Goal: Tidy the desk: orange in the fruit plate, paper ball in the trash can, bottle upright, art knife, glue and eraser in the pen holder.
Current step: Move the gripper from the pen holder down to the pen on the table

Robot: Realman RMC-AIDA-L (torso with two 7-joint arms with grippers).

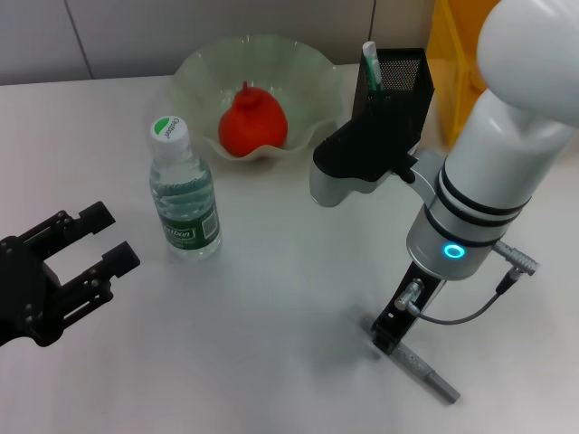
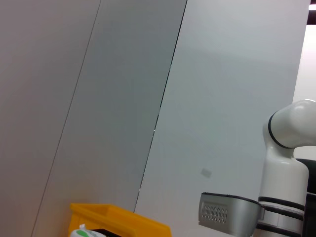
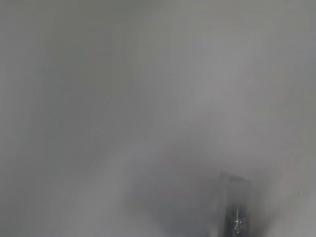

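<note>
The orange [image 1: 253,122] lies in the pale green fruit plate [image 1: 312,72] at the back. To the plate's front left, the bottle [image 1: 184,194] stands upright. The black mesh pen holder [image 1: 403,86] holds a green-and-white glue stick [image 1: 371,61]. The yellow trash can [image 1: 455,63] stands at the back right; its rim [image 2: 118,219] also shows in the left wrist view. The grey art knife [image 1: 423,369] lies on the table at the front right, and my right gripper [image 1: 389,333] is down over its far end. My left gripper [image 1: 109,237] hovers open and empty at the front left. The paper ball and eraser are out of view.
The right arm [image 1: 488,172] reaches over the space in front of the pen holder. The white tabletop [image 1: 271,344] stretches between the two grippers. A grey wall [image 2: 123,98] stands behind the desk.
</note>
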